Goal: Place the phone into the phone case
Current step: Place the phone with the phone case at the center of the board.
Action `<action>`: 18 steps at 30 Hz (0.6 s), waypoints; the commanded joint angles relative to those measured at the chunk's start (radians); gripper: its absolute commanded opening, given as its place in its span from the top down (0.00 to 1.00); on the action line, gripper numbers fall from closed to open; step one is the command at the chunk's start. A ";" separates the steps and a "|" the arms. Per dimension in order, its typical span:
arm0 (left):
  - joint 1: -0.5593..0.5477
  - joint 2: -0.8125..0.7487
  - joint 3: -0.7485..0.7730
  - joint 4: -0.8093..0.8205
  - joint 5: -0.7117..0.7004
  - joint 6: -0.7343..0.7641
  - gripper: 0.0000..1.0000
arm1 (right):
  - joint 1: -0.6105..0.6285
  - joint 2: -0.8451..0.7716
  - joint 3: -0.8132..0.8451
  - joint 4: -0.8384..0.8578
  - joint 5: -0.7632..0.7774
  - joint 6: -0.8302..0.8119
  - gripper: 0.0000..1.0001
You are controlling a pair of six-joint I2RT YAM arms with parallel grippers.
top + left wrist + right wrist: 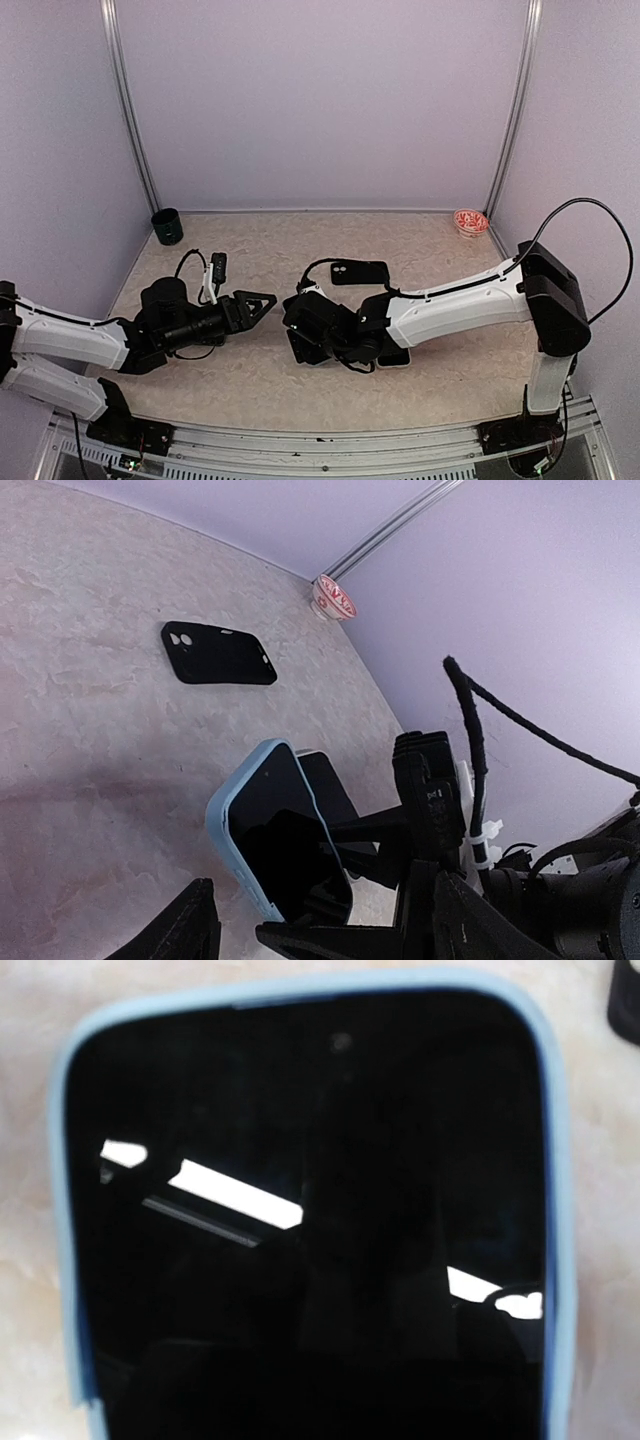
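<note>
Jaws spread wide, left gripper [262, 305] holds nothing; just ahead, right gripper [296, 338] clamps rectangular black-screened phone [285, 845] in light-blue case [222, 825].

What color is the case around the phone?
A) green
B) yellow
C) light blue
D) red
C: in the right wrist view a light blue case rims the dark screen of the phone.
</note>
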 commanded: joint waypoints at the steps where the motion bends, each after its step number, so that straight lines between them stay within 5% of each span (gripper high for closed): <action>1: 0.012 -0.023 -0.013 -0.003 -0.027 0.004 0.29 | -0.015 0.012 0.042 -0.039 0.035 0.157 0.31; 18: 0.017 -0.063 -0.041 -0.012 -0.033 -0.001 0.29 | -0.063 0.062 0.027 -0.064 -0.055 0.415 0.32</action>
